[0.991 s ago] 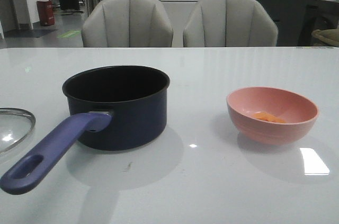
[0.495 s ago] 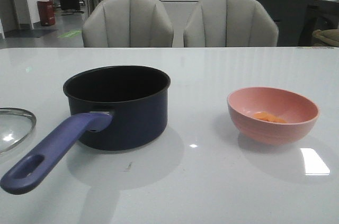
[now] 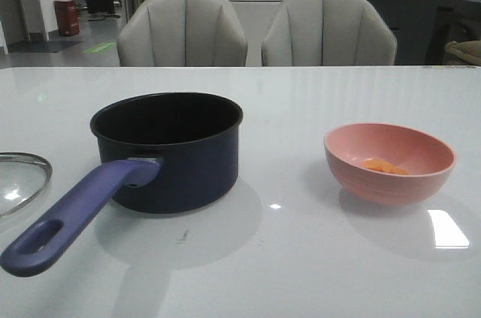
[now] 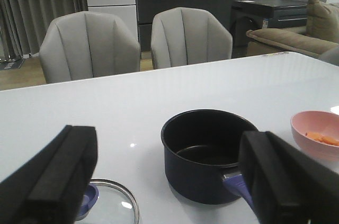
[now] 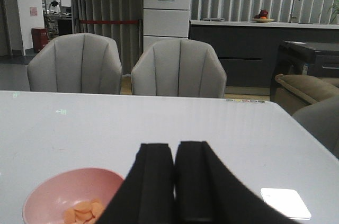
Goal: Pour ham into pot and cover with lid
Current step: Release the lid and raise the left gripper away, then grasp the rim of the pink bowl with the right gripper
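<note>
The dark navy pot (image 3: 167, 151) stands left of centre on the white table, its purple-blue handle (image 3: 74, 213) pointing to the front left. The pot also shows in the left wrist view (image 4: 204, 152). The glass lid (image 3: 19, 181) lies flat at the left edge; its knob and rim show in the left wrist view (image 4: 114, 203). The ham (image 3: 383, 166), a few orange pieces, lies in the pink bowl (image 3: 389, 162) on the right, also in the right wrist view (image 5: 82, 211). My left gripper (image 4: 167, 173) is open and empty, back from the pot. My right gripper (image 5: 175, 152) is shut and empty beside the bowl.
Two grey chairs (image 3: 182, 31) stand behind the table's far edge. A bright light patch (image 3: 446, 228) reflects on the table (image 3: 301, 258) at the front right of the bowl.
</note>
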{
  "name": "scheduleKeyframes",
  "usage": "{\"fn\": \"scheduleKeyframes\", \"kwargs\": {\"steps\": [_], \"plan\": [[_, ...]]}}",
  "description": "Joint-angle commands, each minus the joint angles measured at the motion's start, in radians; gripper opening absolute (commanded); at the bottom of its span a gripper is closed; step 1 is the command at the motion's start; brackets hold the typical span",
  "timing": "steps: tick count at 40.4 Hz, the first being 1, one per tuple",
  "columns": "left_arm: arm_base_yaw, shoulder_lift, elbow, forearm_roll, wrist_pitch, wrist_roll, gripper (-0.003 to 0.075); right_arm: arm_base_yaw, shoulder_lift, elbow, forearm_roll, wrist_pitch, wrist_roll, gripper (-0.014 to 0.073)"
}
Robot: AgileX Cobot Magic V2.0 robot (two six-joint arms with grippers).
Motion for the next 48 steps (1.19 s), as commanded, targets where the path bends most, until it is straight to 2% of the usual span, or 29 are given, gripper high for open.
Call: {"fn": "scheduleKeyframes", "kwargs": {"steps": [1, 8, 20, 23, 25, 29, 32, 37, 43, 48], "plan": [[-0.008, 0.010, -0.024, -0.013, -0.077, -0.002, 0.0585, -0.005, 0.112, -0.150, -0.014, 0.011, 0.003, 0.0157], [-0.008, 0.010, -0.024, -0.013, -0.079, -0.002, 0.0585, -0.005, 0.289, -0.300, -0.014, 0.158, 0.003, 0.0157], [-0.008, 0.010, -0.024, -0.013, -0.089, -0.002, 0.0585, -0.005, 0.417, -0.297, 0.004, 0.151, 0.004, 0.0160], [-0.008, 0.010, -0.024, -0.013, -0.091, -0.002, 0.0584, -0.005, 0.481, -0.306, 0.017, 0.151, 0.004, 0.0202], [-0.008, 0.010, -0.024, -0.013, -0.091, -0.002, 0.0584, -0.005, 0.526, -0.320, 0.033, 0.152, 0.004, 0.0258], [-0.008, 0.010, -0.024, -0.013, -0.092, -0.002, 0.0585, -0.005, 0.620, -0.357, 0.075, 0.153, 0.004, 0.0423], [-0.008, 0.010, -0.024, -0.013, -0.092, -0.002, 0.0585, -0.003, 0.707, -0.393, 0.101, 0.160, 0.004, 0.0502], [-0.008, 0.010, -0.024, -0.013, -0.089, -0.002, 0.0585, 0.020, 0.848, -0.462, 0.131, 0.173, 0.004, 0.0512], [-0.008, 0.010, -0.024, -0.013, -0.085, -0.002, 0.0585, 0.051, 1.050, -0.573, 0.245, 0.229, 0.004, 0.0512], [-0.008, 0.010, -0.024, -0.013, -0.085, -0.002, 0.0585, 0.055, 1.198, -0.673, 0.254, 0.302, 0.003, 0.0512]]}}
